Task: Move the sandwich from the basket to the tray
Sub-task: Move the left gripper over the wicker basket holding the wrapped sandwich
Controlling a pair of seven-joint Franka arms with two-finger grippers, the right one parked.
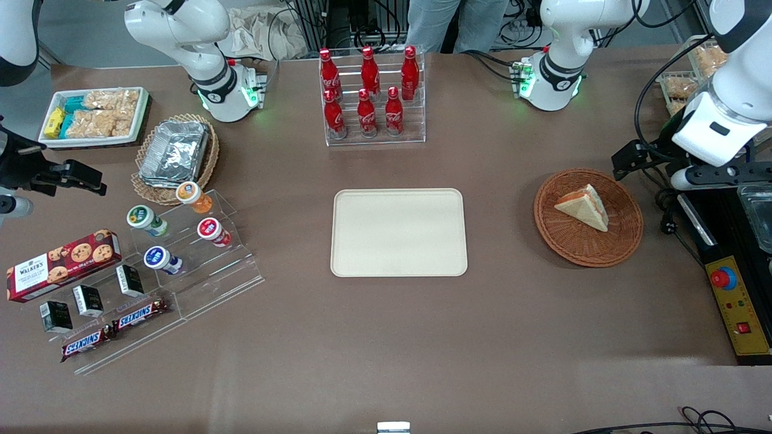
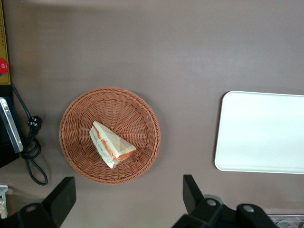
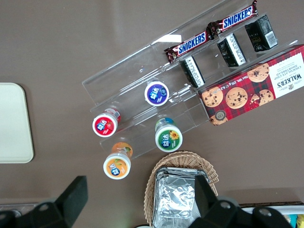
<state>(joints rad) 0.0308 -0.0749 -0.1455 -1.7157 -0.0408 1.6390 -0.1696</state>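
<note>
Evidently pre-grasp: the gripper (image 2: 126,202), fingers apart, hung high near the basket (image 2: 76,156); next, descend onto the sandwich (image 2: 111,144).

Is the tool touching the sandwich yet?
Apart. The left wrist view shows the open tool with bare table between its fingers and the basket holding the sandwich.
</note>
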